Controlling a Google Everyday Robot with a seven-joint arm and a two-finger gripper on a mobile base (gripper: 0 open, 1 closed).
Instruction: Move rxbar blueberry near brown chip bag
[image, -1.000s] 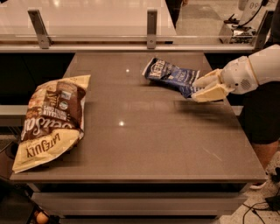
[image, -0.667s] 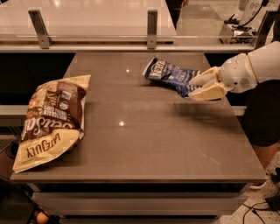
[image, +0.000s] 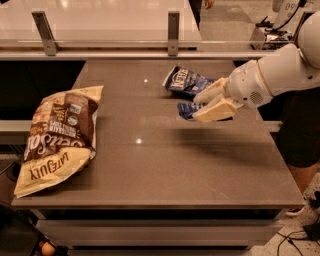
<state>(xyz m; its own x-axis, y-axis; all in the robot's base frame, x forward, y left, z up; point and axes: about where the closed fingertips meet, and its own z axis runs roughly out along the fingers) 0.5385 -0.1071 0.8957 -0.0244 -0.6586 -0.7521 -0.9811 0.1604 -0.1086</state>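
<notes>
The rxbar blueberry (image: 186, 109), a small flat dark blue wrapper, sticks out to the left from between the cream fingers (image: 216, 109). My gripper (image: 201, 105) is shut on it and holds it a little above the table, right of centre, with a shadow under it. The brown chip bag (image: 59, 136), large and cream-tan with a dark brown panel, lies flat at the table's left side, well apart from the bar. The white arm comes in from the right.
A blue Kettle chip bag (image: 186, 80) lies at the back of the grey table (image: 150, 170), just behind the gripper. A raised ledge with metal brackets (image: 173, 26) runs along the far edge. A person's dark-clothed leg (image: 299, 130) stands at the right.
My gripper has moved left, across the front of the Kettle bag, with the bar in it. The bar now shows clear of the Kettle bag. The brown chip bag has not moved.
</notes>
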